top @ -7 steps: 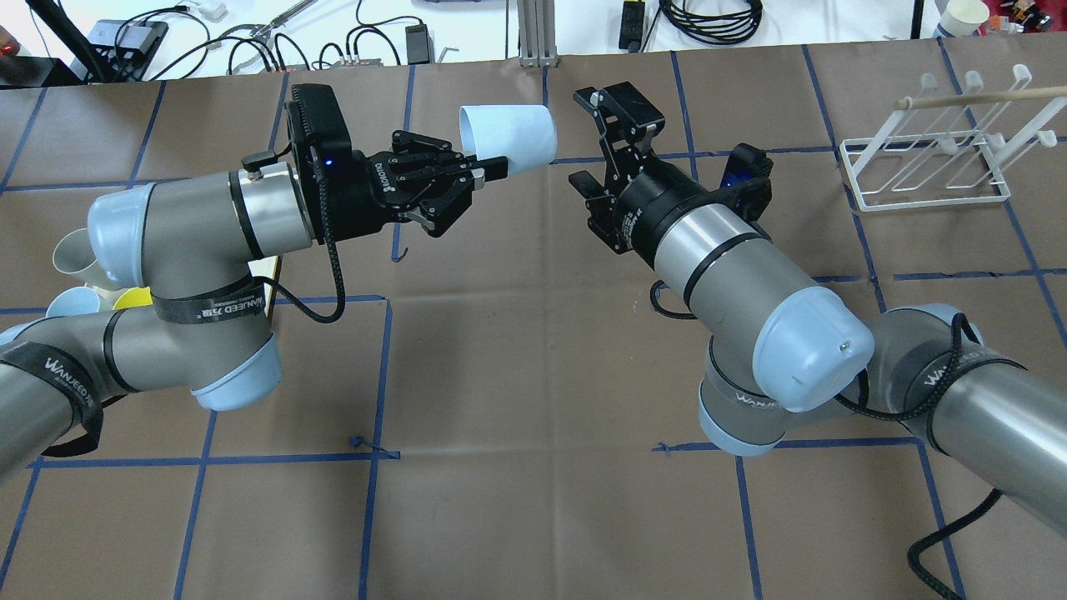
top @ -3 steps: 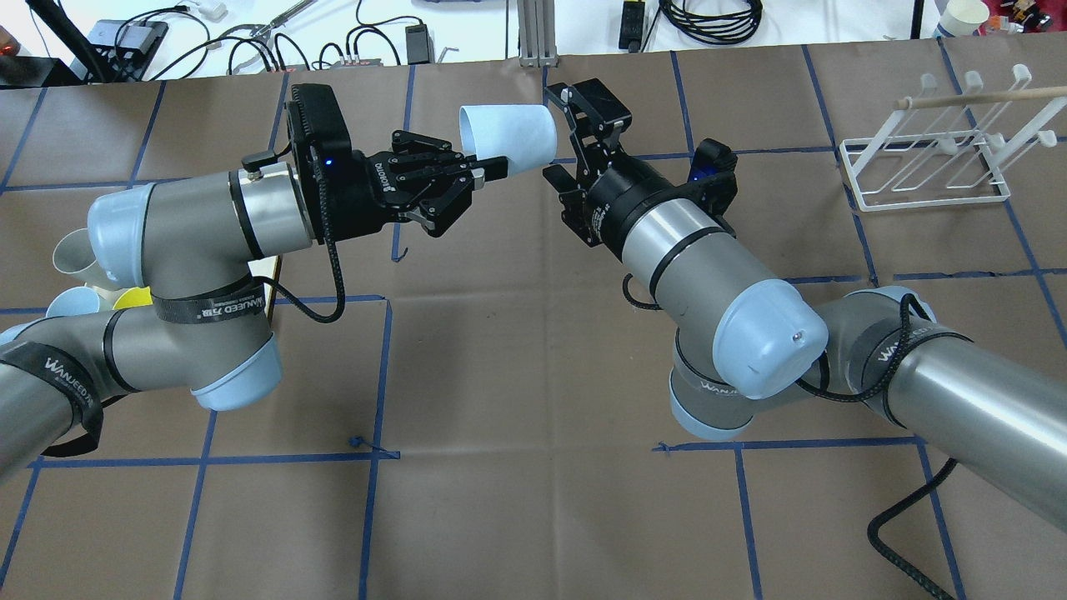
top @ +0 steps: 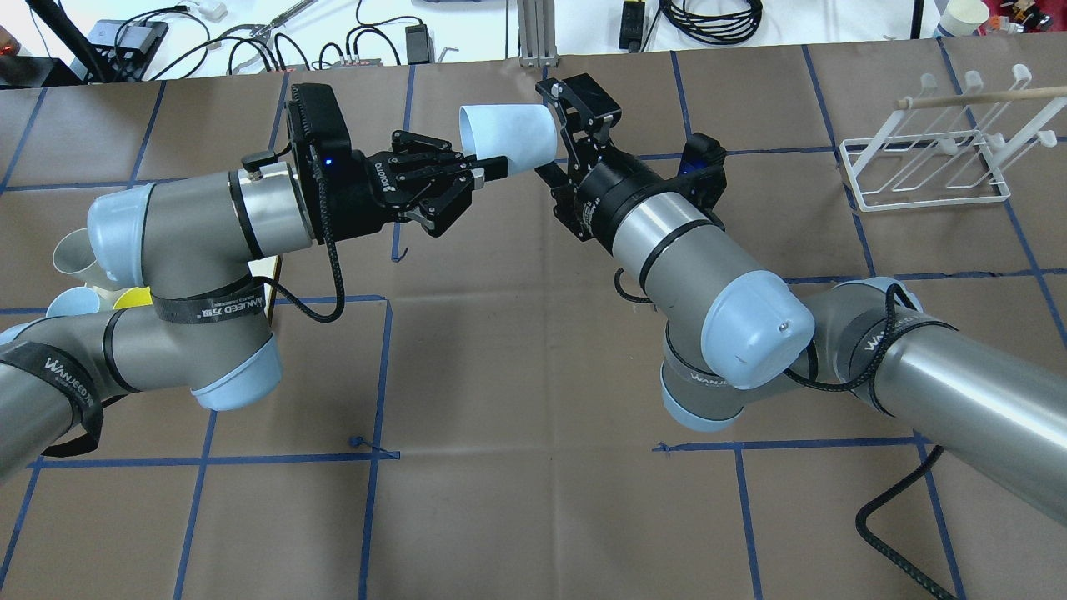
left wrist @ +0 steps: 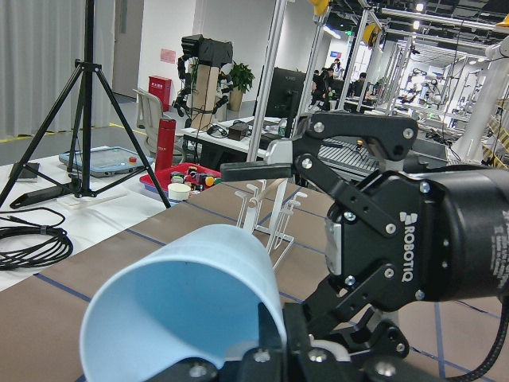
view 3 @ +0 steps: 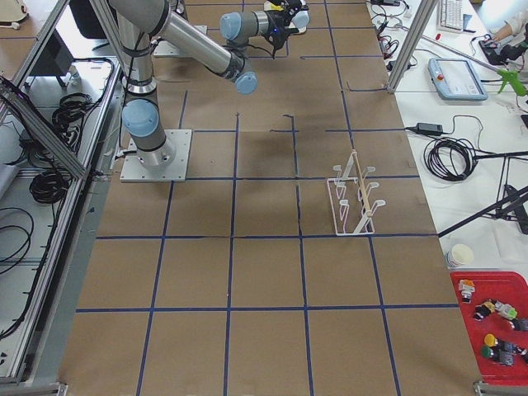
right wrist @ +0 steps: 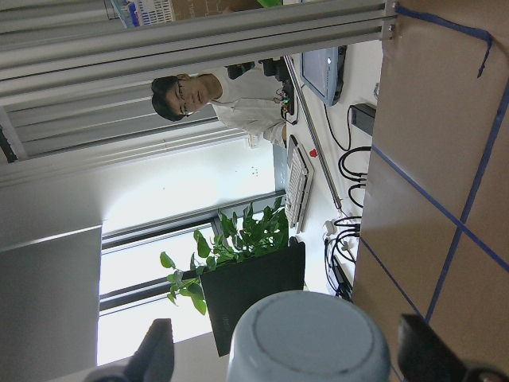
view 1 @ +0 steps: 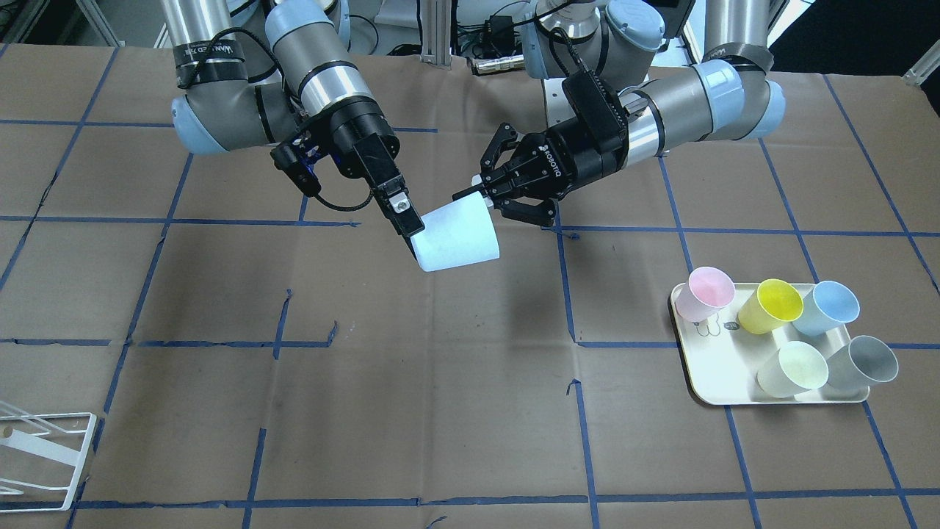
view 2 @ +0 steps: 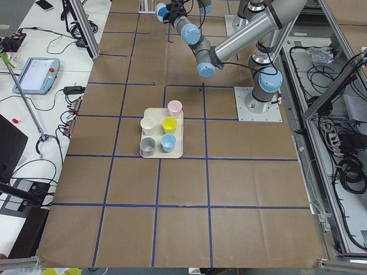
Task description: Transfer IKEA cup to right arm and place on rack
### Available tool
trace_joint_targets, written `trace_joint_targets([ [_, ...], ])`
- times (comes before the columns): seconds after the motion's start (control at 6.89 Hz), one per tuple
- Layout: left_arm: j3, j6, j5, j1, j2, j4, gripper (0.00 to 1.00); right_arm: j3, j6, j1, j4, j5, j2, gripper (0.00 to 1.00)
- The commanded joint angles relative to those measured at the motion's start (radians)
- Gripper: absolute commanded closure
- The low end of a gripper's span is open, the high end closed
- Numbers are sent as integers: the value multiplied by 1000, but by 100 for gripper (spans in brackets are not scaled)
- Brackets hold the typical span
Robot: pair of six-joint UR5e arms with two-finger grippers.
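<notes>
While my left gripper [top: 490, 167] clamps the pale blue cup [top: 507, 137] by its rim, sideways above the table [top: 517, 375], my right gripper [top: 557, 137] stays unclenched, fingers straddling the cup's base. The rack [top: 925, 179] stands well apart.

The word ROBOTIQ is in white letters on the black body of my left gripper [view 1: 476, 200]. The same word ROBOTIQ is on my right gripper [top: 557, 132]. My left wrist camera sees it big and clear. The black straps [top: 208, 310] round my arms say WANJEED in white. A small white label on my right gripper's round base is too tiny to read.
</notes>
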Motion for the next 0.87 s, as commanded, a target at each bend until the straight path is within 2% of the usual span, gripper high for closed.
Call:
trace_joint_targets([
  [0.0,1,-1,0,0,0,0,100,-27,0,12,8,0,19,1],
  [0.73,1,-1,0,0,0,0,100,-35,26,43,14,3,26,1],
])
